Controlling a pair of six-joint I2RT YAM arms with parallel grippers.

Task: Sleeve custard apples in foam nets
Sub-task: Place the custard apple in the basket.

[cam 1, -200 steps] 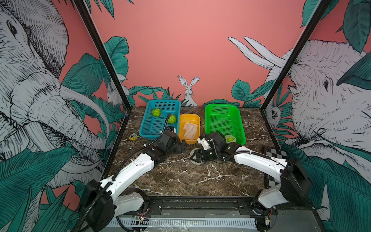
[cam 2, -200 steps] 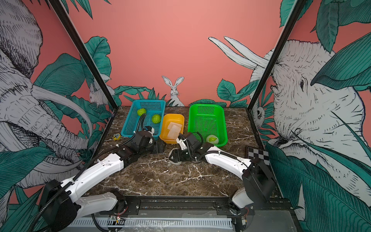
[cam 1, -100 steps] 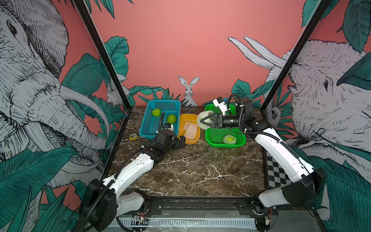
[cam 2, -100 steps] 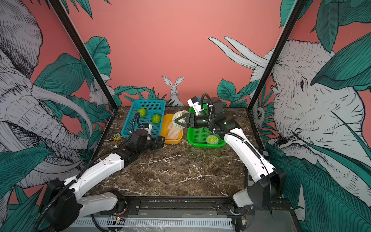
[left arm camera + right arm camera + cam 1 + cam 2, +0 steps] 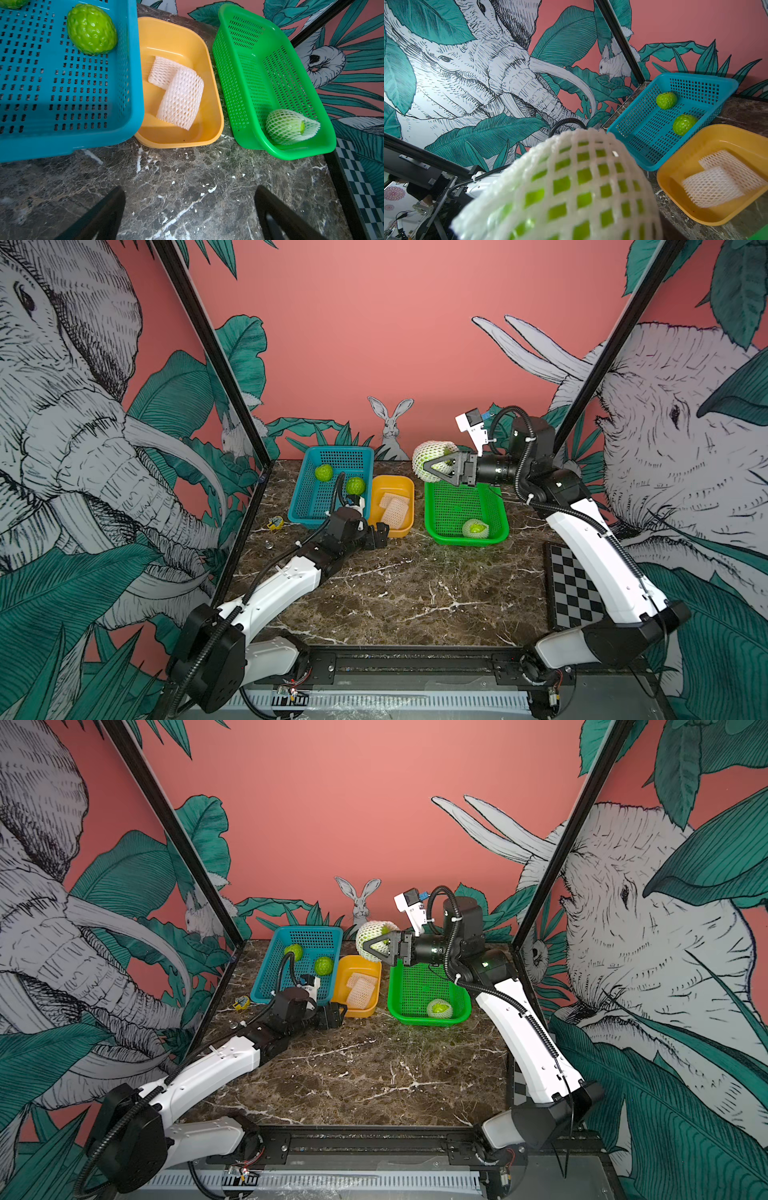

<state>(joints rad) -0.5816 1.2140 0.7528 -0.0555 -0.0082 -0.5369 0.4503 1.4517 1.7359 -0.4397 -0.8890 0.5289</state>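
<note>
Moved since a second ago: right end effector (image 5: 432,466), then low over the tabletop (image 5: 415,593) in front of the yellow tub (image 5: 392,478), now raised in the air behind and to the right of that tub, jaws pinching a netted custard apple (image 5: 430,450) by its sides; mesh wraps the fruit, green showing through the holes.
Left end effector (image 5: 189,188): jaws spread wide, nothing between them, low over the tabletop just in front of the tub.
Foam nets (image 5: 180,97): two, flat, overlapping, inside the tub.
Blue basket (image 5: 320,502): left of the tub, just beside it; holds two bare custard apples (image 5: 323,472), apart from each other.
Green basket (image 5: 455,502): right of the tub, a narrow gap between; holds a second netted custard apple (image 5: 475,528) at its near end, one net end open
</note>
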